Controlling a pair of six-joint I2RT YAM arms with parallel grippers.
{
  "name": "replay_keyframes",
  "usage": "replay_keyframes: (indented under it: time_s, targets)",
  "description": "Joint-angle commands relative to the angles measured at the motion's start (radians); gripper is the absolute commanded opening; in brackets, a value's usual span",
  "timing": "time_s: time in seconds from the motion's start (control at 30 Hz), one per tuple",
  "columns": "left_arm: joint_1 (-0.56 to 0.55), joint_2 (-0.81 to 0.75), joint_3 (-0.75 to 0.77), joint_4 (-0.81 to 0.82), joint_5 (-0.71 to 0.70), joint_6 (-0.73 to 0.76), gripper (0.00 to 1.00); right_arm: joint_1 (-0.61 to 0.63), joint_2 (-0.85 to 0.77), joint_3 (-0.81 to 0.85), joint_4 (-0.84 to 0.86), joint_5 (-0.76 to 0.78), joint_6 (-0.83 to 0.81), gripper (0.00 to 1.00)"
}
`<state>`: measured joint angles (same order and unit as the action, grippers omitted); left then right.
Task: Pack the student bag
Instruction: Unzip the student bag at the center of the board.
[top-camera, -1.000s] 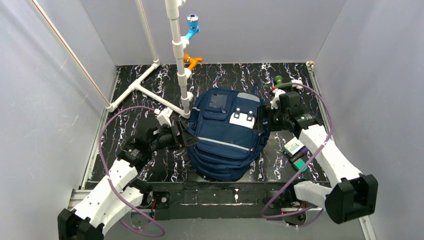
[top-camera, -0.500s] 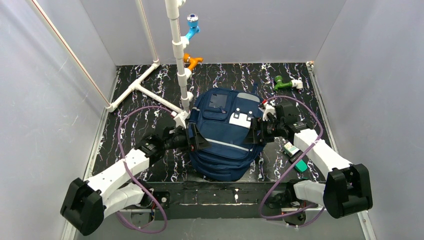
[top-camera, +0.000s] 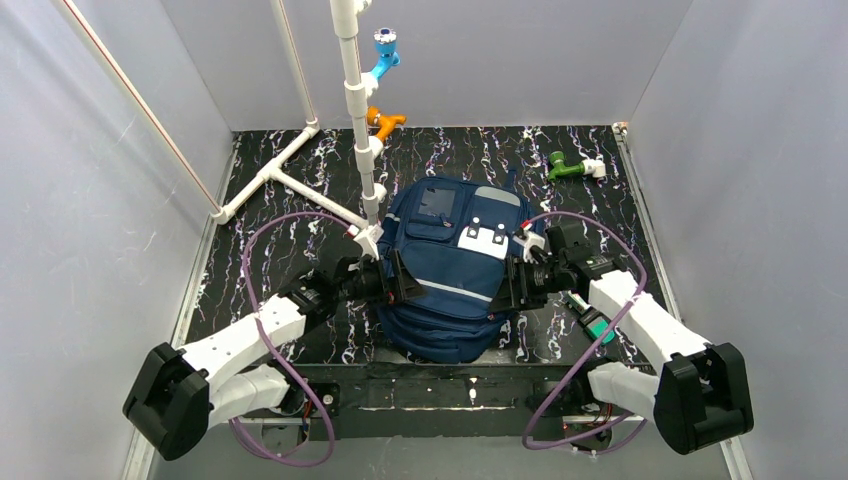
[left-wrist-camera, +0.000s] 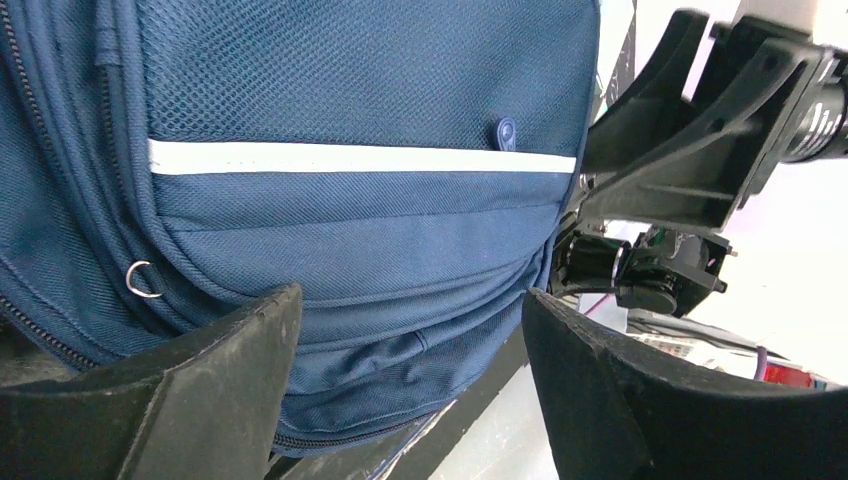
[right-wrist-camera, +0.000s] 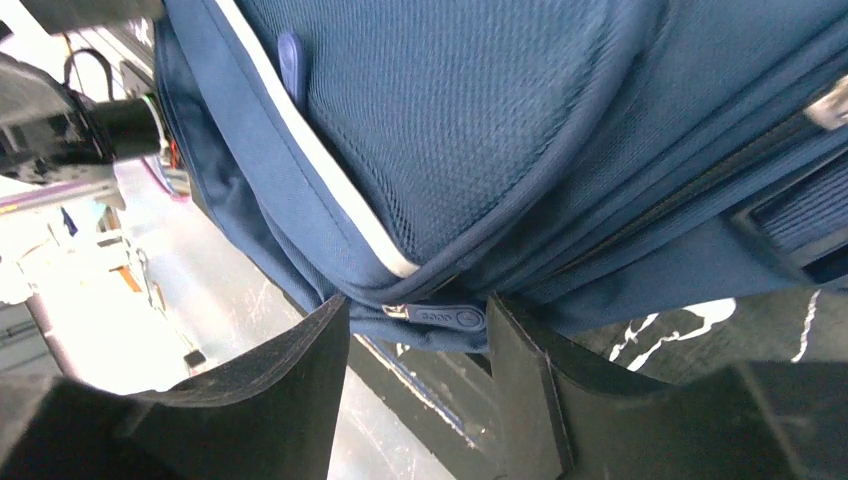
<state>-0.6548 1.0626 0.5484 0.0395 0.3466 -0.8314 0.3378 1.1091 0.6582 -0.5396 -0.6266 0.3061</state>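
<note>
**A:** Where is the student bag (top-camera: 447, 270), and why does it lie that way?

**B:** It lies flat in the middle of the black marbled worktop (top-camera: 300, 200), front pockets up, its top toward 12 o'clock and its base toward 6. With the front up, the zips face the arms. I see no pocket gaping, so I judge that opening it comes first.

**A:** And the hands?

**B:** They flank it. The left hand (left-wrist-camera: 410, 310) sits at the bag's 9 o'clock with its jaws wide. The bulging side, below the pale stripe (left-wrist-camera: 350, 158), fills the space between its fingers, and nothing is pinched. It looks placed to steady that flank.

**A:** The right one?

**B:** The right hand (right-wrist-camera: 415, 310) is at the bag's 3 o'clock with a narrower gap. A zip pull (right-wrist-camera: 435, 316) on the side seam lies between its fingers, with a little room on one side. I don't see a firm pinch. My guess is it wants that pull, with the other hand bracing.

**A:** What lies further out?

**B:** Small green and white items (top-camera: 592, 322) lie at 4 o'clock, half hidden under the right arm, probably things to pack. A white pipe stand (top-camera: 352, 100) rises at 11 o'clock, just beside the bag's top corner. A green fitting (top-camera: 565, 166) lies at 1 o'clock, well apart.
</note>
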Motion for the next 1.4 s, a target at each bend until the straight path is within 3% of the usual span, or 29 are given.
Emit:
replay_keyframes:
  time_s: [0.0, 0.17, 0.4, 0.53, 0.7, 0.87, 1.07, 1.2, 1.27, 1.37]
  targets:
    - [-0.003, -0.066, -0.017, -0.003, -0.061, 0.009, 0.8, 0.07, -0.008, 0.05, -0.118, 0.016, -0.017, 0.6]
    - [-0.001, -0.133, 0.023, -0.122, -0.126, 0.046, 0.82, 0.222, 0.009, 0.089, -0.12, 0.148, -0.006, 0.61]
    - [0.0, -0.178, 0.051, -0.277, -0.225, 0.122, 0.81, 0.272, -0.011, 0.129, -0.121, 0.324, 0.019, 0.59]
    - [0.002, -0.208, 0.003, -0.264, -0.259, 0.075, 0.81, 0.294, 0.004, 0.161, -0.112, 0.394, 0.009, 0.59]
    - [0.003, -0.283, -0.086, -0.265, -0.41, -0.078, 0.76, 0.349, 0.063, 0.186, -0.13, 0.431, -0.033, 0.49]
    - [0.006, -0.295, -0.223, 0.013, -0.288, -0.138, 0.76, 0.441, 0.087, 0.2, -0.15, 0.518, -0.045, 0.47]
    - [0.006, -0.204, -0.192, 0.01, -0.23, -0.114, 0.75, 0.542, 0.091, 0.209, -0.181, 0.606, -0.023, 0.56]
    - [0.006, -0.167, -0.186, 0.016, -0.212, -0.109, 0.65, 0.602, 0.117, 0.215, -0.202, 0.697, -0.01, 0.55]
    - [0.006, -0.158, -0.192, 0.026, -0.21, -0.119, 0.59, 0.63, 0.132, 0.22, -0.205, 0.743, 0.0, 0.51]
    - [0.006, -0.157, -0.194, 0.028, -0.211, -0.117, 0.51, 0.671, 0.146, 0.238, -0.22, 0.82, 0.004, 0.37]
